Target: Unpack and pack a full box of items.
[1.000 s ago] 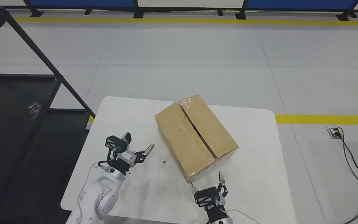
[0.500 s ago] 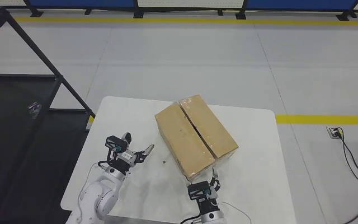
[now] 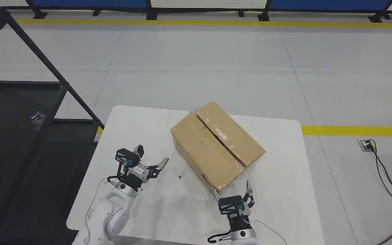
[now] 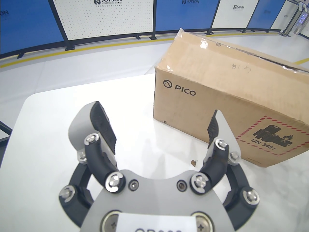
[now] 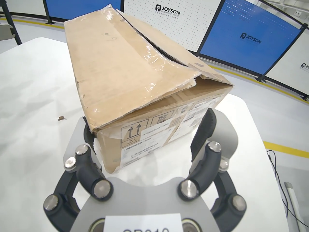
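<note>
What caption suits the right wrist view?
Open right gripper faces the end of a brown cardboard box, top flap raised, on a white table.

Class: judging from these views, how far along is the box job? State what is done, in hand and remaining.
Done: the box has its tape seam split. In hand: the open right gripper sits at its near end, where one flap is lifted. Remaining: opening fully, unpacking, repacking.

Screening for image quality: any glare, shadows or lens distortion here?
Right wrist view: glare patches on the clear tape along the box top; partition panels bow with the lens. Left wrist view: same bowing, faint shadow at the box's base. Top view: even light, yellow floor line straight.
</note>
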Available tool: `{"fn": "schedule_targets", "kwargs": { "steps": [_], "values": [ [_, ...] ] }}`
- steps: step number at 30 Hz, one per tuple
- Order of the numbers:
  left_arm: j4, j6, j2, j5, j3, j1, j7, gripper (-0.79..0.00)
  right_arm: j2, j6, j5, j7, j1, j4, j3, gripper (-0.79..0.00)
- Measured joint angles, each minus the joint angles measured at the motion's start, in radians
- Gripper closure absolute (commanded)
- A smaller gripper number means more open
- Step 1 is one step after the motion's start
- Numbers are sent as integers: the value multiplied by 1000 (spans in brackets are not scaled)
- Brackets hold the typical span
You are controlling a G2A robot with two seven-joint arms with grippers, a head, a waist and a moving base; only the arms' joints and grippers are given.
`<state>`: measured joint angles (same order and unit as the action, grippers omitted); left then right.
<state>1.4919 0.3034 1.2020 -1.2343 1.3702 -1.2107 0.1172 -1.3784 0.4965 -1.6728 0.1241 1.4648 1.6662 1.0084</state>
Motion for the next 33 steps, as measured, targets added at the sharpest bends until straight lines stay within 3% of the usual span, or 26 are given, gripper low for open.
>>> {"fn": "schedule_targets", "kwargs": {
  "steps": [25,29,33],
  "values": [
    [0,0,0,0,0,0,0,-785,8,-42,39,-4,86,95,185,-785],
    [13,3,-1,5,5,-13,2,-785,12,-147,109,68,106,139,205,-785],
    [2,-54,2,23,22,-8,6,-785,24,-376,213,206,122,157,246,-785]
  ]
}}
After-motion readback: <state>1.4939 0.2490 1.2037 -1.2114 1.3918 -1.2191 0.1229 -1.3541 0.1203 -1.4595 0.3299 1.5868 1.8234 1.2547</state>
